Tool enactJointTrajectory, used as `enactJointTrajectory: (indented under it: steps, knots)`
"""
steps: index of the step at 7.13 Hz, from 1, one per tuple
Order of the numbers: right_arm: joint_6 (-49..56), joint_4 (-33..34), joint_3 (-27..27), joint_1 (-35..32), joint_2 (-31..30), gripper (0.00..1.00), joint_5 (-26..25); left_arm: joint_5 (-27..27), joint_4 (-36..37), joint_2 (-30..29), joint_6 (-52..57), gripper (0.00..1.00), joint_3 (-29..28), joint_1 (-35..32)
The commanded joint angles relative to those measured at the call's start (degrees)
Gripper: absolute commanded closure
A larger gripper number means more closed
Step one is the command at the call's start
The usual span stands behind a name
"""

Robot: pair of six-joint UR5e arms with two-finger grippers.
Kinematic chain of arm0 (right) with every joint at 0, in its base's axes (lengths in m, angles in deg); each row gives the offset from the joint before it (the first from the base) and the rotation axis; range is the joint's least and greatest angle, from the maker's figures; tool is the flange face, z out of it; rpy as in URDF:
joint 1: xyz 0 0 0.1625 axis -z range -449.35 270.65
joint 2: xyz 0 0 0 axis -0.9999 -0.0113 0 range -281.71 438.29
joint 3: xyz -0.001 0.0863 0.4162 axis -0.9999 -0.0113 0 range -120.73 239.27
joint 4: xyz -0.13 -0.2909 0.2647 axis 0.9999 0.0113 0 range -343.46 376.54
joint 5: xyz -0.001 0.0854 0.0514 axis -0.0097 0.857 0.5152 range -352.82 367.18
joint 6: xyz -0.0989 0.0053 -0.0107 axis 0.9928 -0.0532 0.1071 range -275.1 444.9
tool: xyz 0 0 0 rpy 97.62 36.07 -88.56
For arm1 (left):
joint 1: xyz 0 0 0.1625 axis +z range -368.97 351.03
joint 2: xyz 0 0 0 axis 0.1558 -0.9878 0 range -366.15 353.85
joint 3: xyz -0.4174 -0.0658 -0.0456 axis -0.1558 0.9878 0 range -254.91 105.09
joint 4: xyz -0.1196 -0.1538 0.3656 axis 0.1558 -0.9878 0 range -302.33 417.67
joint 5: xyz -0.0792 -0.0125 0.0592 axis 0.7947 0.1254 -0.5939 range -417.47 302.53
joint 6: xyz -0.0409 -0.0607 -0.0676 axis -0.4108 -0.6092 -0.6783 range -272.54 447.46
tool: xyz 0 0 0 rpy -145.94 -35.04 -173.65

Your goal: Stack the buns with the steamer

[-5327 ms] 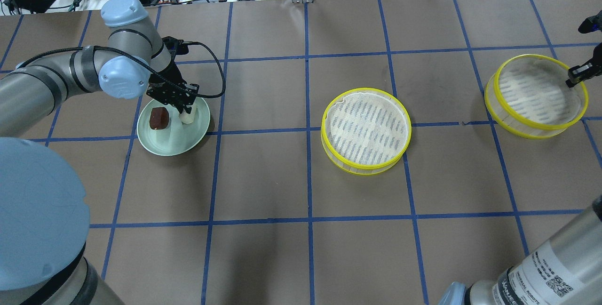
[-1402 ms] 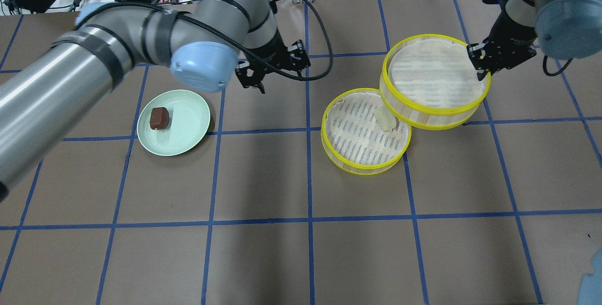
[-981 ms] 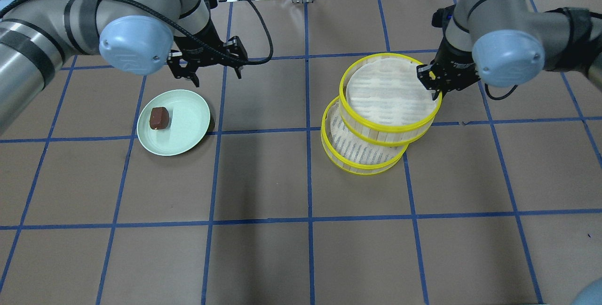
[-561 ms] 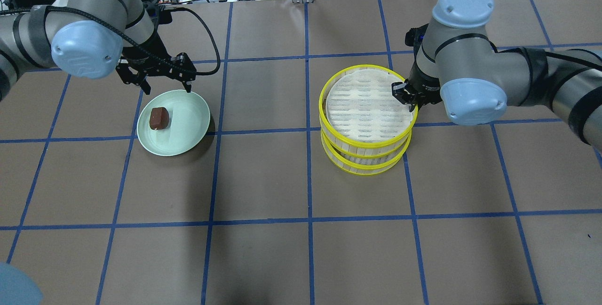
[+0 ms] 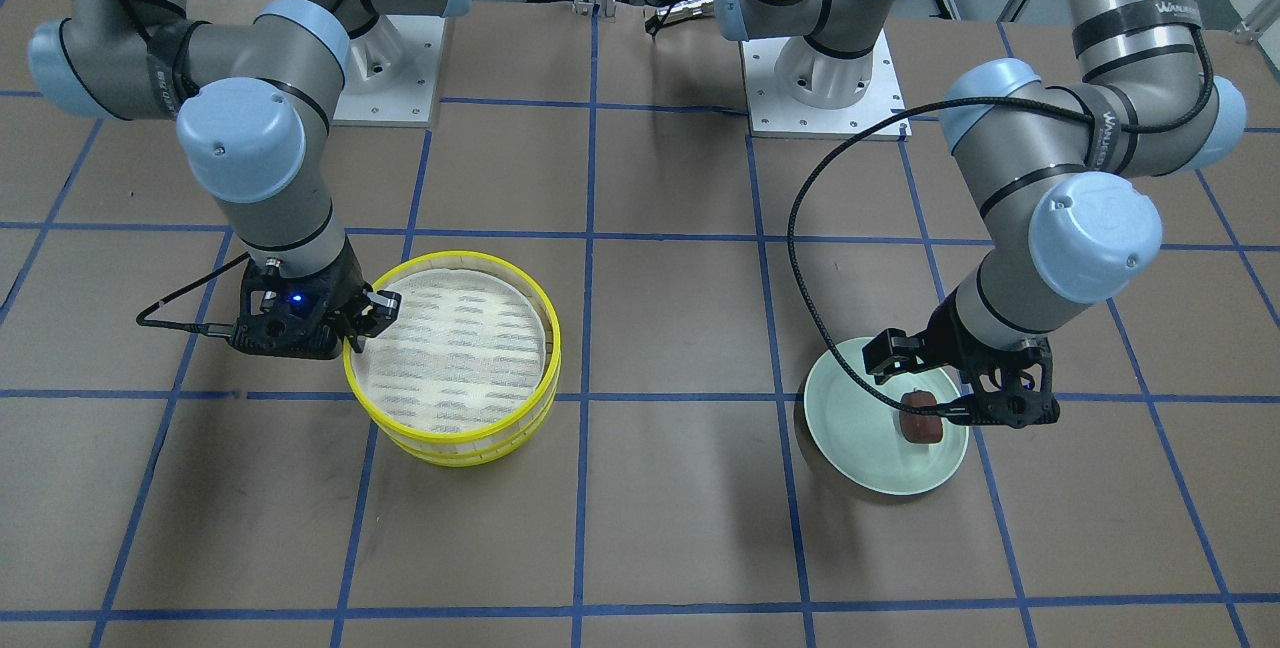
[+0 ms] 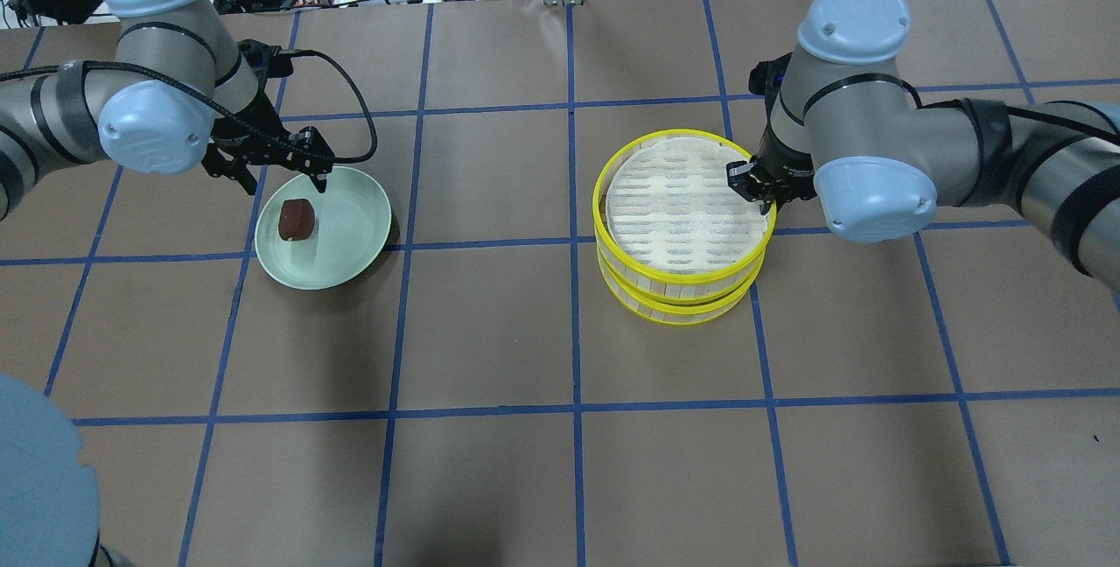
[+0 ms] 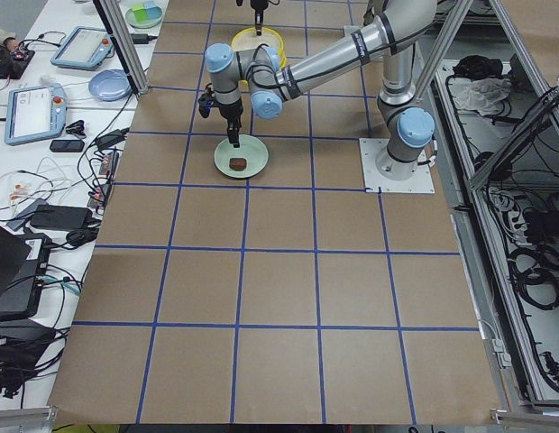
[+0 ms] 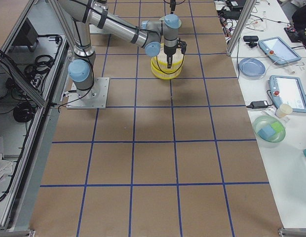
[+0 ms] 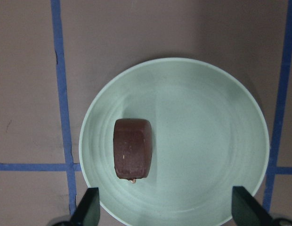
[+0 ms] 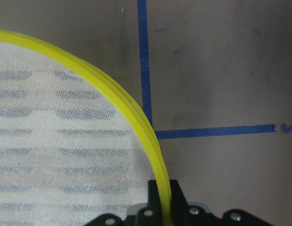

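Pale green plate (image 6: pixel 352 239) on blue-gridded brown table (image 6: pixel 490 331).

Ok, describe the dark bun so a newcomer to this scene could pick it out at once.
On the brown table with the blue tape grid, find the pale green plate on the robot's left side, away from the stacked yellow-rimmed steamer trays. The bun lies on it alone: a small reddish-brown block with rounded corners, dark where plate and trays are pale.
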Motion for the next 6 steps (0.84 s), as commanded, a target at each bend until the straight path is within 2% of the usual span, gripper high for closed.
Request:
enactJointTrajectory:
  steps: [1,3,4,5,6]
  knots:
    - [0.29,-0.2,0.04,0.21,-0.02,1.0,-0.52,0.08,3.63,-3.57,0.67,0.02,1.09,0.66]
    - [0.29,-0.29,0.74,0.21,-0.02,1.0,-0.52,0.08,5.82,-6.56,0.58,0.03,1.8,0.93]
    - [0.29,-0.38,0.74,0.13,0.06,1.0,-0.52,0.08,6.01,-6.92,0.67,0.09,1.8,1.19]
    - [0.29,-0.47,0.91,0.21,0.06,1.0,-0.43,-0.01,6.1,-6.84,0.76,0.71,1.8,1.19]
    - [0.37,-0.47,1.09,0.13,0.06,1.0,-0.52,0.16,6.1,-6.75,0.76,1.0,1.8,1.19]
